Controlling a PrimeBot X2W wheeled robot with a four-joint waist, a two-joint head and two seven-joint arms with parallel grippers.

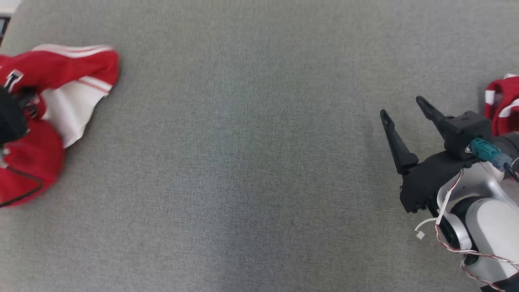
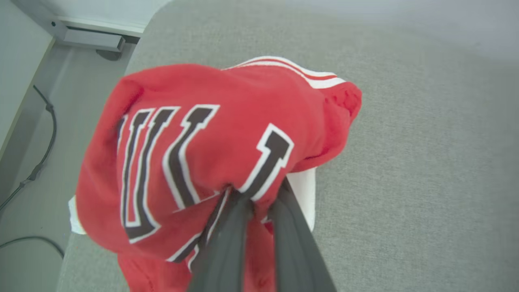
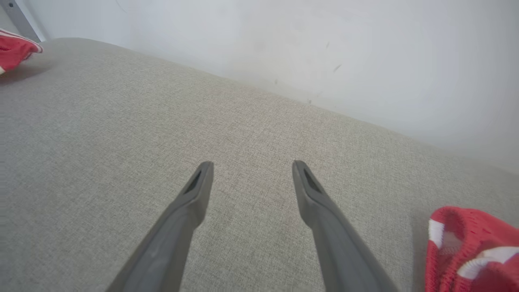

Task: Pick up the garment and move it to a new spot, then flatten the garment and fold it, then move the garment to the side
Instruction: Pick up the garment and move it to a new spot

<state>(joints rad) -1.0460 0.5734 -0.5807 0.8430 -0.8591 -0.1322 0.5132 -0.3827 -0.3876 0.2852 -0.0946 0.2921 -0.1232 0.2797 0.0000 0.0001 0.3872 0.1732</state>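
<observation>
**Clerk:** Head view, inspector?
**Inspector:** The garment [image 1: 61, 93] is lying bunched at the far left of the grey surface [image 1: 251, 162], its bulk running near to far along that edge. The left gripper [image 1: 16, 113] is showing as a dark shape on top of it. The right gripper [image 1: 401, 106] is hovering at the right side with jaws spread, holding nothing. It is well apart from the garment, with a second red piece [image 1: 502, 105] just beside it.
**Clerk:** Left wrist view?
**Inspector:** The left gripper [image 2: 259, 198] is pinching a fold of the garment [image 2: 202, 134] between nearly closed fingers. Red cloth with dark lettering is bunching around the tips.
**Clerk:** Right wrist view?
**Inspector:** The right gripper [image 3: 252, 165] is pointing over bare surface, fingers wide and empty. The garment [image 3: 16, 50] is lying far off at the left, and the second red piece [image 3: 470, 251] is lying near at the right.
**Clerk:** Judgement?
**Inspector:** The left arm is the one engaged — the right is standing too far off. Open surface is lying to the garment's right, so the carry is likely going rightward.
</observation>
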